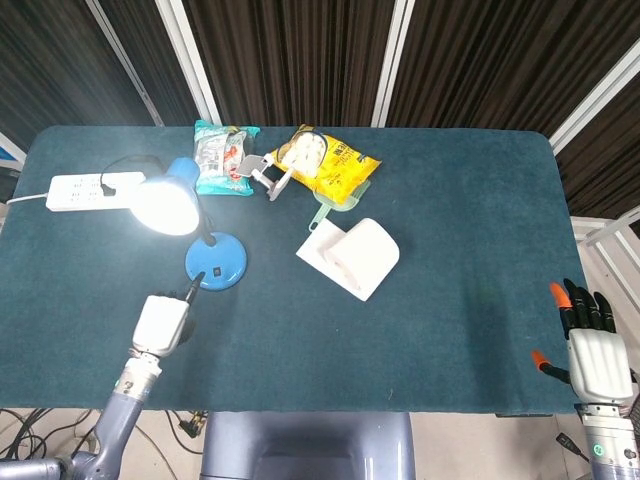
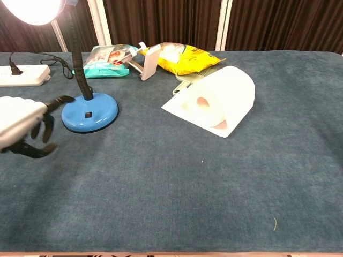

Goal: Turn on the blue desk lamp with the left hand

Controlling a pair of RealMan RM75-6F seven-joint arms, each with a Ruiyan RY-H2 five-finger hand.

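The blue desk lamp stands at the table's left, its round base (image 1: 216,267) (image 2: 90,113) bearing a small black switch. Its shade (image 1: 168,203) (image 2: 35,8) glows bright. My left hand (image 1: 160,322) (image 2: 21,126) hovers a short way off the base on the near left side, apart from it. One finger points toward the base; the others hang loosely curved with nothing in them. My right hand (image 1: 598,350) sits at the table's front right edge, fingers spread, holding nothing; the chest view does not show it.
A white power strip (image 1: 90,190) (image 2: 21,75) lies at the far left with the lamp's cord plugged in. A teal packet (image 1: 222,158) and a yellow snack bag (image 1: 325,162) lie at the back edge, a white paper roll (image 1: 352,257) (image 2: 217,101) mid-table.
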